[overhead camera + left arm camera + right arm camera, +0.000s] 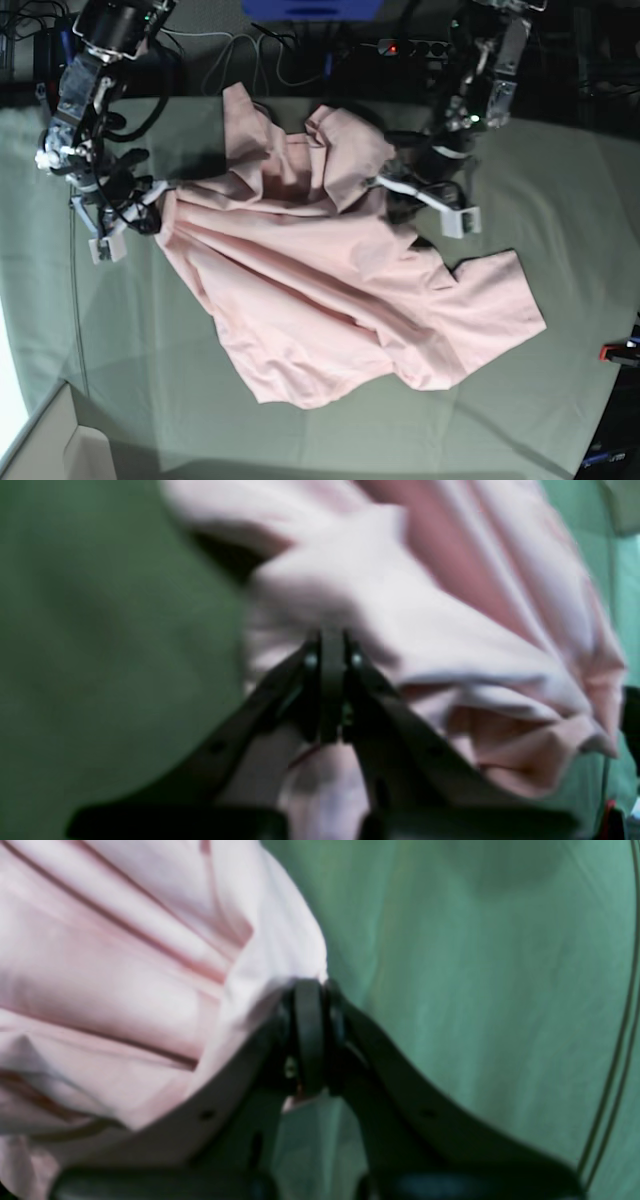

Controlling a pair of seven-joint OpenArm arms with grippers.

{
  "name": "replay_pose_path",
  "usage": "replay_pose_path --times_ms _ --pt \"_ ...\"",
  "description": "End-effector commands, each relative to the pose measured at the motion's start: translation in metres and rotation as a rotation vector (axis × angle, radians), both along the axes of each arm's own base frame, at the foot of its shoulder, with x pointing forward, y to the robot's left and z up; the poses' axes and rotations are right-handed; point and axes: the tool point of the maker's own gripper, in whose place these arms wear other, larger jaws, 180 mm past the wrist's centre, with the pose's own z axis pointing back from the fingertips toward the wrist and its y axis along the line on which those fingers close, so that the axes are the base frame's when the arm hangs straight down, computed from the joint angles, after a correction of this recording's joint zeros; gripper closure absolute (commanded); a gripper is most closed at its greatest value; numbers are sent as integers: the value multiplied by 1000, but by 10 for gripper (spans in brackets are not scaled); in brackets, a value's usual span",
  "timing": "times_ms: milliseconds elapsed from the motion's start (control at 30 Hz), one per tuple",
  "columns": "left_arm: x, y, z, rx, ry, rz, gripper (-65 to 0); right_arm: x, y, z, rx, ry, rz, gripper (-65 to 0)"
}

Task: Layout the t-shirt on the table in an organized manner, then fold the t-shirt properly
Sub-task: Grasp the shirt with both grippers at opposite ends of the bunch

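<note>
- The t-shirt point(330, 290) lies crumpled on the worktop point(560, 150), its pink cloth spread from the far middle edge down toward the near right, with one broad flap point(495, 305) flat at the right and deep folds running across its middle.
- In the left wrist view the left gripper point(332, 645) has its fingers point(356, 680) pressed together, empty, above a bunched fold of the t-shirt point(425, 630) (pink cloth shows beyond the tips and also shows below them, between the arms of the fingers).
- In the base view that gripper point(405, 195) sits at the upper right part of the garment, where the cloth is gathered into a raised hump.
- The right gripper point(310, 990) is likewise closed, its fingers point(335, 1030) pinching an edge of the t-shirt point(125, 990); the cloth fans away from the tips in taut pleats, and green worktop point(475, 990) fills the other side.
- In the base view the right gripper point(150, 205) holds the garment's left edge, with pleats running from it across the cloth.
- No lettering shows on the visible side.
- A small red clamp point(615, 351) sits at the worktop's right edge.
</note>
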Motion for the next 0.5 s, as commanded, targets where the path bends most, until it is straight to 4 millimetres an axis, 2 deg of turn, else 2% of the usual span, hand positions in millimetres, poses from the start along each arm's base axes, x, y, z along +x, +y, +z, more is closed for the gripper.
replay_pose_path --times_ms 0,133,367,467 --pt "3 1 3 4 -20 -2 -4 11 -7 15 -12 -56 1 0" --pt "-5 -15 -8 -6 16 -44 -11 9 -11 14 -23 -49 4 0" --pt "-21 -16 -15 -6 46 -51 -213 13 -16 17 -36 -54 5 0" --pt "-21 -17 -11 -11 37 -52 -242 13 -16 18 -36 -55 5 0"
